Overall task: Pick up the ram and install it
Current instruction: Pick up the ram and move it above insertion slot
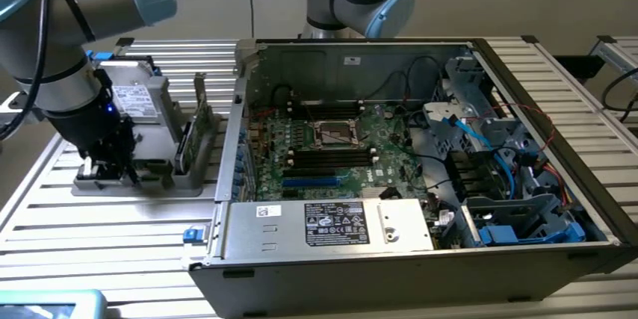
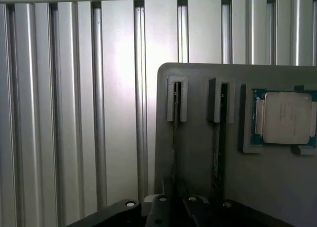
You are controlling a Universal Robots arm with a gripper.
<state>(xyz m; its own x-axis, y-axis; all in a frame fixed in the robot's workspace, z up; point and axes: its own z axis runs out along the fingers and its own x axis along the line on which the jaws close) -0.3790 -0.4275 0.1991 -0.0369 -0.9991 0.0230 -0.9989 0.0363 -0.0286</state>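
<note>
A grey holder (image 2: 198, 83) lies on the slatted table, with two slots that each carry a thin board seen edge-on. The ram (image 2: 174, 138) stands in the slot nearest the holder's edge. My gripper (image 2: 176, 207) sits right over it, one dark finger (image 2: 158, 209) on each side of the stick, closing on it. A second stick (image 2: 218, 142) stands in the neighbouring slot. In the exterior view my gripper (image 1: 107, 169) is down in the holder (image 1: 149, 184), to the left of the open computer case (image 1: 399, 155).
A silver processor chip (image 2: 287, 118) rests in a recess of the holder beside the sticks. Inside the case the motherboard (image 1: 329, 147) shows black memory slots (image 1: 329, 158) around the CPU socket. A green board (image 1: 199, 121) stands upright at the holder's case side. Cables and drive cages fill the case's right part.
</note>
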